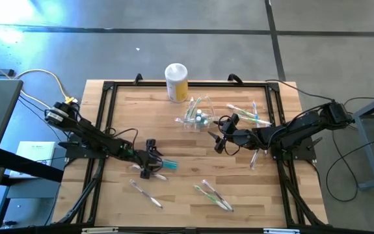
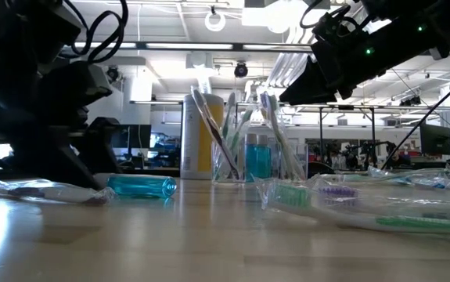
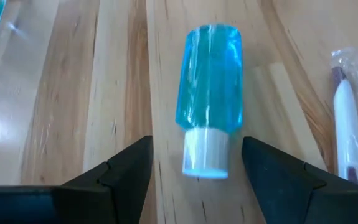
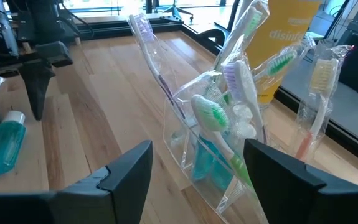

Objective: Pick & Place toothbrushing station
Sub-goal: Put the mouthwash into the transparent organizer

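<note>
Workshop floor, grey concrete; one wooden table (image 1: 193,175) in a black frame, both arms over it.

Left gripper (image 1: 153,163): jaws spread wide, holding nothing. A small blue bottle (image 3: 208,99) with a white cap lies flat on the wood just ahead of the fingertips, cap end towards them, between the two fingers' lines but untouched.

Right gripper (image 1: 222,134): jaws spread, empty, pointed at the toothbrushing station (image 4: 213,158), close to it, no contact visible.

Toothbrushing station: clear plastic holder, upright, at the table's far middle. Contents: several wrapped toothbrushes (image 4: 228,74) standing at slants, heads up, and at least two blue bottles low inside.

Yellow canister (image 1: 176,82), white lid: just beyond the station, at the far edge.

Loose wrapped toothbrushes: some (image 1: 248,114) beside the station on the right arm's side; others (image 1: 214,195) well nearer the front edge; one (image 3: 347,124) beside the lying bottle.
</note>
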